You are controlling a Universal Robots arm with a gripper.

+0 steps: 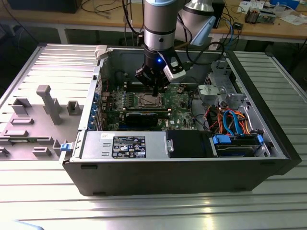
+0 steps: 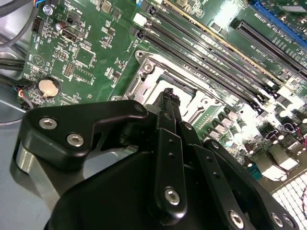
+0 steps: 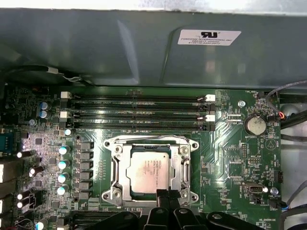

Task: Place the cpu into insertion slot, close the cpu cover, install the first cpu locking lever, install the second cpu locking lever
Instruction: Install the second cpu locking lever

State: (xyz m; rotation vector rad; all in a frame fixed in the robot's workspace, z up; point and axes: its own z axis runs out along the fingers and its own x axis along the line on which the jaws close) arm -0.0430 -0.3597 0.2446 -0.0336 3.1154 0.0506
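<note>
Already the cpu (image 3: 149,171) sits in the insertion slot (image 3: 115,194) under the cpu cover (image 3: 150,143); the hand (image 3: 168,195), fingertips clenched empty, could scrape it if pressed off-centre.

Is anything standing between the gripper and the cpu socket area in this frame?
Nothing visible does. The gripper sits right at the edge of the insertion slot, with the cpu already seated inside it and the cpu cover lying closed around the chip. The memory slots lie beyond the socket, out of the way.
</note>
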